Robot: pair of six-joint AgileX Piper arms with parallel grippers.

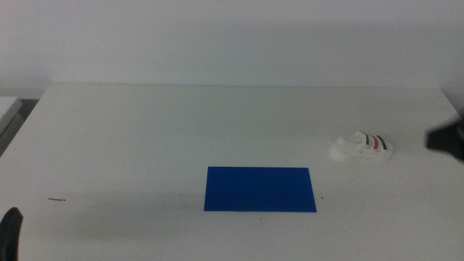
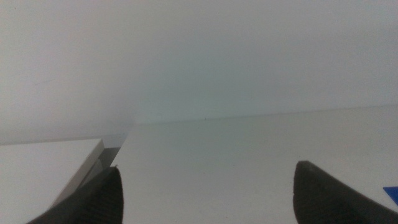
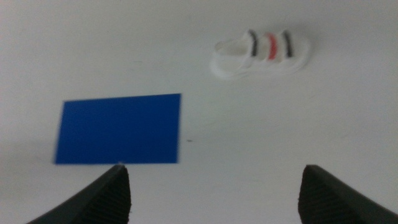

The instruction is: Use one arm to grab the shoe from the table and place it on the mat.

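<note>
A white table (image 1: 145, 138) meets a pale wall. The shoe (image 1: 362, 147) lies right of the mat (image 1: 260, 189), apart. The right gripper (image 3: 214, 193) hovers, jaws spread; the left gripper (image 2: 205, 193) waits, jaws spread.

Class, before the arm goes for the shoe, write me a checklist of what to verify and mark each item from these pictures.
1. Shoe sits upright on the table, nothing touching it: ok.
2. Mat bare, ready to receive: ok.
3. Right gripper open, shoe and mat in its view: ok.
4. Right gripper close enough to grasp: not ok, shoe sits well ahead.
5. Left gripper open, waiting at the near left edge, away from the shoe: ok.
</note>
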